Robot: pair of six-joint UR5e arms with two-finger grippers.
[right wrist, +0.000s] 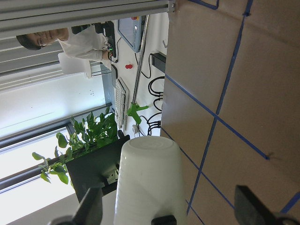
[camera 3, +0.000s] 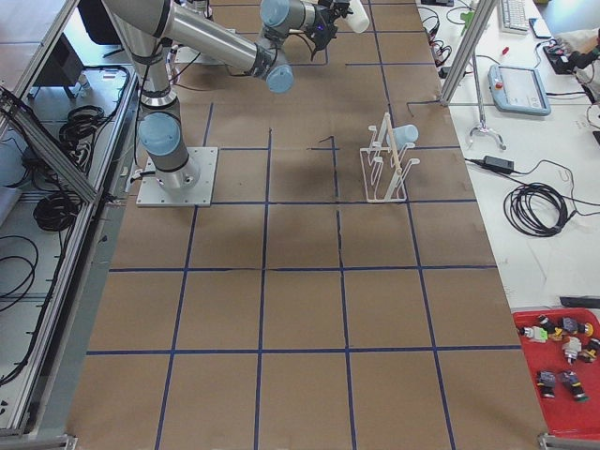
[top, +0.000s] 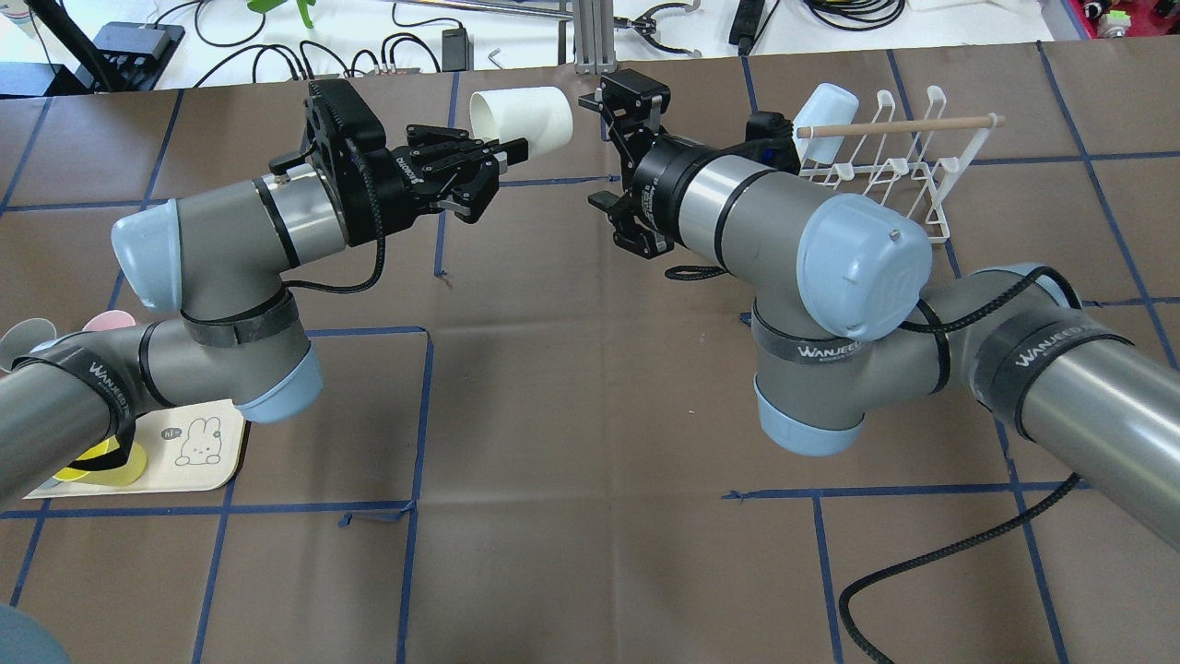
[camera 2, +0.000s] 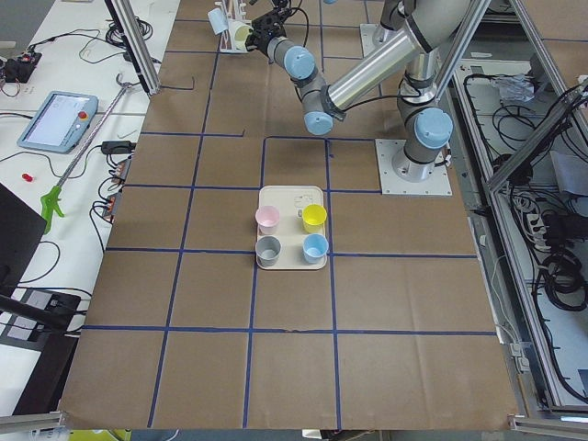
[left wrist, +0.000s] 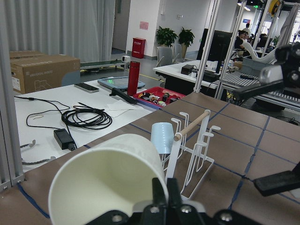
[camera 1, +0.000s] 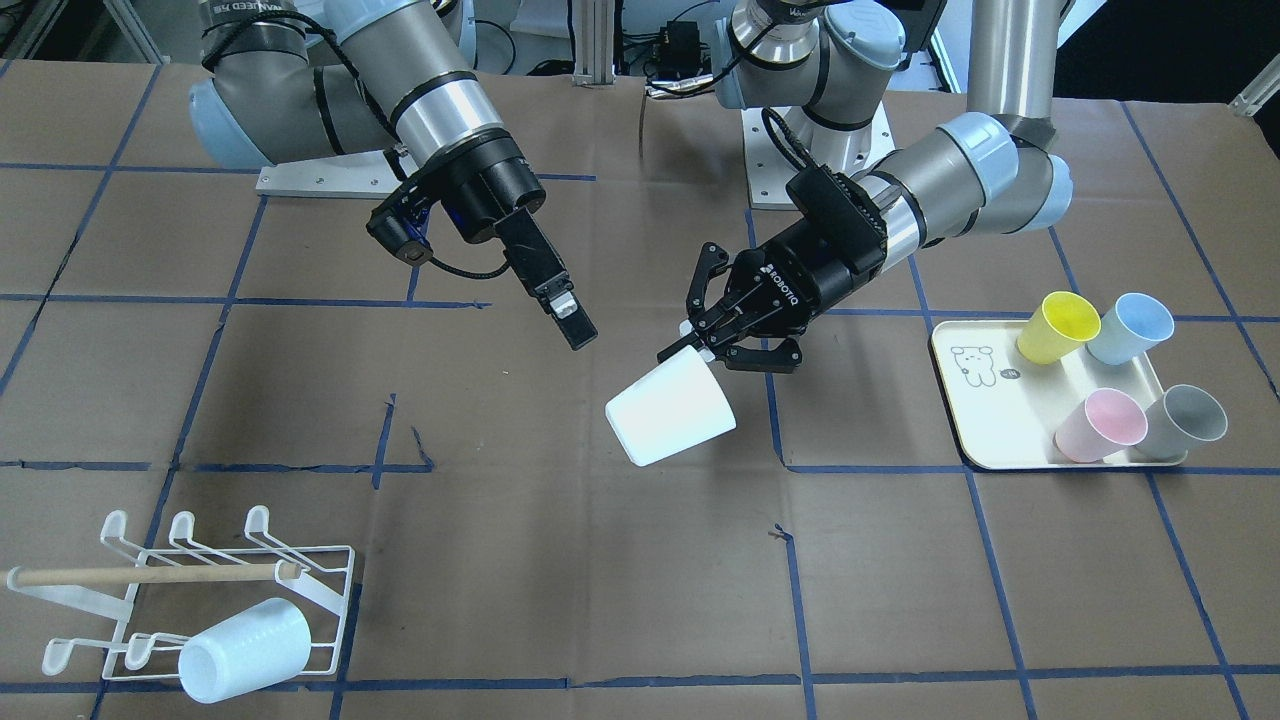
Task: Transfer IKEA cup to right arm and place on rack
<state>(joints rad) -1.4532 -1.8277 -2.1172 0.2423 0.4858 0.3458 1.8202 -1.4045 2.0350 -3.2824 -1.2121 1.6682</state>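
Overhead exterior view: the IKEA cup hangs sideways in the air, well apart from the rack. The left gripper is pinching its rim, and the right gripper sits spread wide between cup and rack, not touching it yet. It looks light, stiff and pretty slick to me, so I'd squeeze the side wall near the closed end, firmly enough that the taper doesn't let it slide out.
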